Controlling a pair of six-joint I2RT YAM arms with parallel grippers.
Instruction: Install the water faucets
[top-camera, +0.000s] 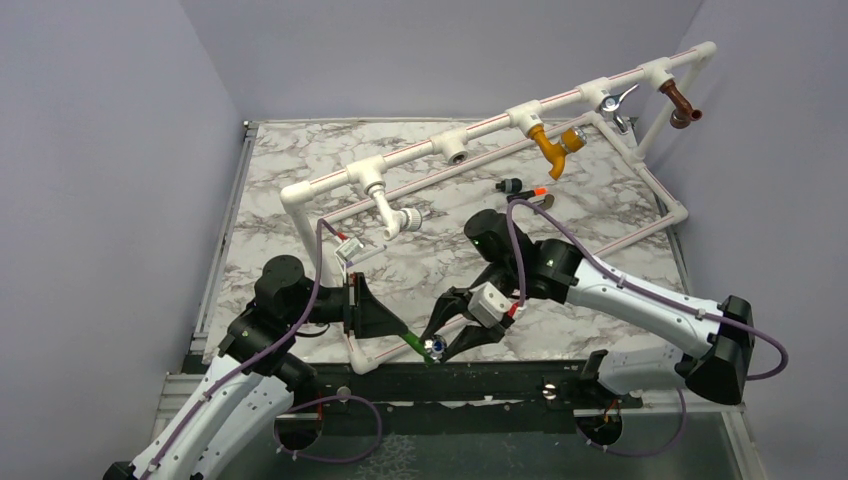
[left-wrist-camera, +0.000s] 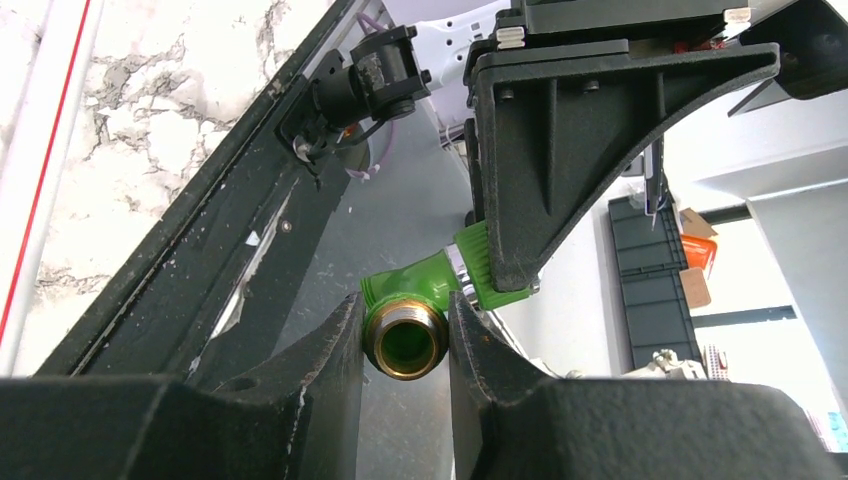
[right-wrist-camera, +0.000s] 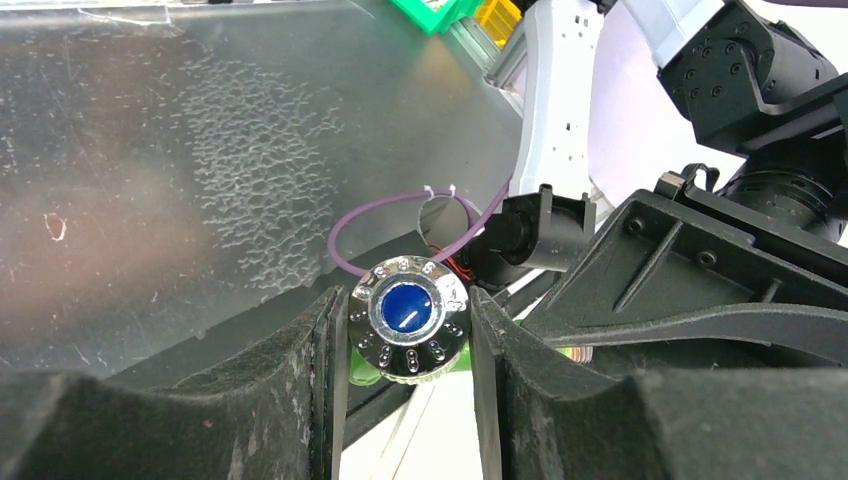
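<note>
The bright green faucet (top-camera: 416, 341) with its round silver knob (top-camera: 435, 347) hangs in the air over the table's near edge, between my two grippers. My left gripper (top-camera: 398, 330) is shut on its brass threaded end (left-wrist-camera: 404, 341). My right gripper (top-camera: 447, 343) is opening around the silver, blue-centred knob (right-wrist-camera: 408, 318), which sits between its pads. In the left wrist view, the green body (left-wrist-camera: 440, 277) runs up behind a right fingertip (left-wrist-camera: 560, 170). The white pipe frame (top-camera: 330, 181) has an empty socket (top-camera: 457, 153).
The frame carries a white tap (top-camera: 400, 218), a yellow tap (top-camera: 553, 146), a chrome tap (top-camera: 615, 103) and a brown tap (top-camera: 682, 104). Small black and orange parts (top-camera: 525, 188) lie on the marble table (top-camera: 280, 150). The frame's near pipe corner (top-camera: 362, 362) sits just below the grippers.
</note>
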